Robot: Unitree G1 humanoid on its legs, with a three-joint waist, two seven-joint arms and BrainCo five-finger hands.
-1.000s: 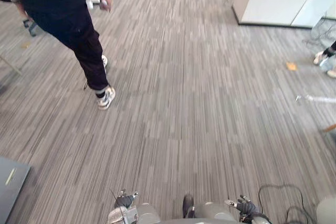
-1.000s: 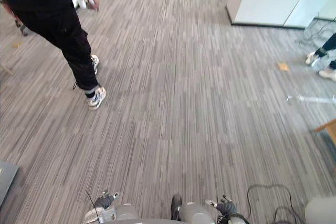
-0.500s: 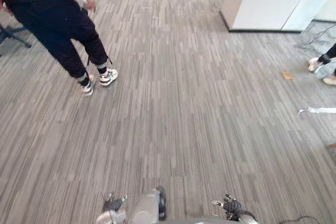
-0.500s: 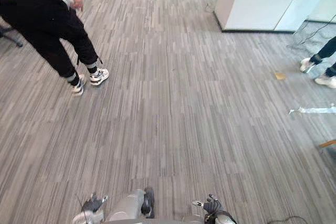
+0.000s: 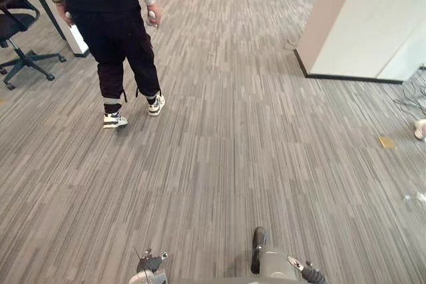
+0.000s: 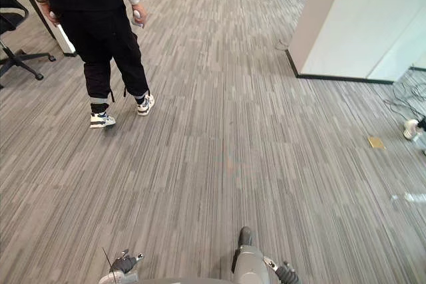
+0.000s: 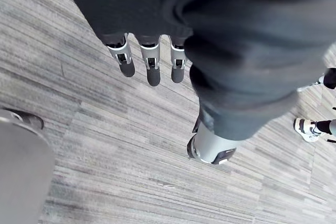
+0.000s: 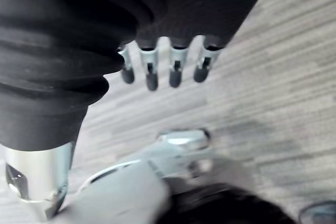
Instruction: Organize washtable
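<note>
Where carpet (image 5: 233, 151) spreads, the left hand (image 7: 153, 65) hangs relaxed.

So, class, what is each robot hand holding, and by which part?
Nothing: the left hand and the right hand hang empty, fingers straight, above the carpet.

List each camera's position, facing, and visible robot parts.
Left eye view: head, facing down and ahead at carpet, a person, a white cabinet; left hand and right hand at bottom.
Right eye view: same scene, slightly offset.
Left wrist view: left wrist, facing carpet past straight fingers.
Right wrist view: right wrist, likewise; fingers straight.
All share the carpet.
</note>
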